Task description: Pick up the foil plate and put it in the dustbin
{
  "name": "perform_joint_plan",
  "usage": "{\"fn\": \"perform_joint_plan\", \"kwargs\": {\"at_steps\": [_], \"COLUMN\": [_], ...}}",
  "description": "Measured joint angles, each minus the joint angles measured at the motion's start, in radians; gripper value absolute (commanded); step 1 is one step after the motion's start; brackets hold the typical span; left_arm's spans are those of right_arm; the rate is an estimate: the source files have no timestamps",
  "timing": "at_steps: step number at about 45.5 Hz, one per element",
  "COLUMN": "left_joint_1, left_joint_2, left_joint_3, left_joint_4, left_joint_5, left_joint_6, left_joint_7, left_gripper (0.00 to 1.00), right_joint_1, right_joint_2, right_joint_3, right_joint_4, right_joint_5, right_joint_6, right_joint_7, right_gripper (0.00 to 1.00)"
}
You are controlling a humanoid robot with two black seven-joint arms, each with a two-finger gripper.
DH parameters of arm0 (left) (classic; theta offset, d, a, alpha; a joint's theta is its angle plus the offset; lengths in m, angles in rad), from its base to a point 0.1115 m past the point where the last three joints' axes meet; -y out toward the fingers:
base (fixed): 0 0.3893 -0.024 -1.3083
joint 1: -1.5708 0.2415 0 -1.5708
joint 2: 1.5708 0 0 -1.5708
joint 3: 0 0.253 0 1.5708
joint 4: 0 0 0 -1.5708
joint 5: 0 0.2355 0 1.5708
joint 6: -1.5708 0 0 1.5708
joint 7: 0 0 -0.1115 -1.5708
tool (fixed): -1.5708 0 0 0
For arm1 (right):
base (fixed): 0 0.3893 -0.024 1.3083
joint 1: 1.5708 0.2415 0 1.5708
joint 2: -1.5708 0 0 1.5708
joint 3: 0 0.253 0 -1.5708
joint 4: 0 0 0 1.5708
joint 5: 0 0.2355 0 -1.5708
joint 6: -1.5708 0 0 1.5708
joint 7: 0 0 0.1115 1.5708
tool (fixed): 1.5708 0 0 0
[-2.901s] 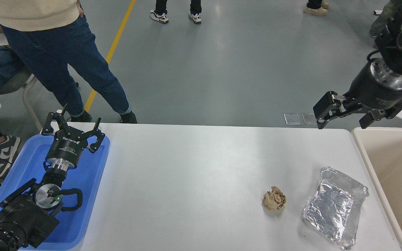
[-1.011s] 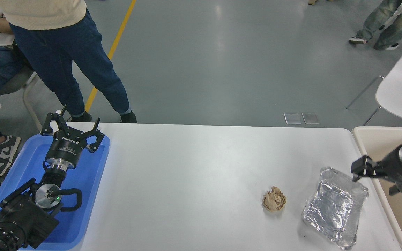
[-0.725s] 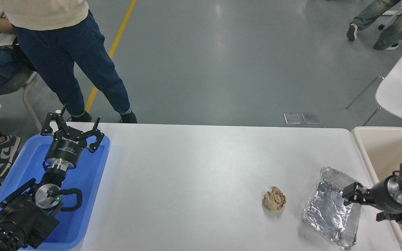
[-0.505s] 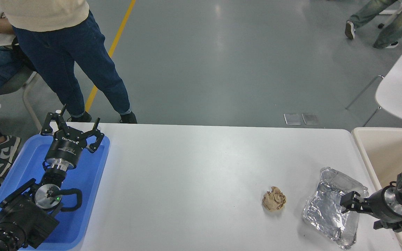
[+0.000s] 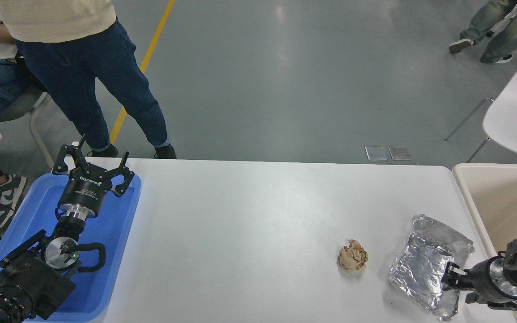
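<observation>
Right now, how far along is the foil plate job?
Early. Nothing binned: the foil plate lies on the table, the dustbin shows nothing inside. In hand: the right pincer is at the plate's right side; grip unclear. Left: grasp, lift, drop. The left pincer is parked open over the blue tray.

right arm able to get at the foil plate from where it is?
Likely yes: the right gripper is already at the foil plate's right side, with nothing between; the paper ball lies apart, left.
</observation>
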State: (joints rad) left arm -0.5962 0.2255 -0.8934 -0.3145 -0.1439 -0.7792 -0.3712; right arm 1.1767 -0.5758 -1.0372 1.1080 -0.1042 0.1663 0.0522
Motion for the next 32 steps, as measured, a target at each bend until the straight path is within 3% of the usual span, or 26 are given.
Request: {"fn": "perform_joint_plan", "kwargs": {"at_steps": [4,32], "left_joint_1": [0.0,-0.001], "left_joint_2": [0.0,0.0], "left_joint_3": [0.0,0.0], "left_joint_4": [0.0,0.0], "left_joint_5": [0.0,0.001], "left_joint_6": [0.0,0.0], "left_joint_7": [0.0,0.0], "left_gripper": [1.0,1.0], "right_joint_1": [-0.001,0.118], "right_joint_2": [-0.002,-0.084], "right_joint_3": [0.008,0.004], "right_joint_4": [0.002,0.011], "right_joint_5": [0.001,-0.003], "right_joint_6": [0.016,0.365], "right_joint_7": [0.0,0.0], "right_gripper": [0.0,0.0]}}
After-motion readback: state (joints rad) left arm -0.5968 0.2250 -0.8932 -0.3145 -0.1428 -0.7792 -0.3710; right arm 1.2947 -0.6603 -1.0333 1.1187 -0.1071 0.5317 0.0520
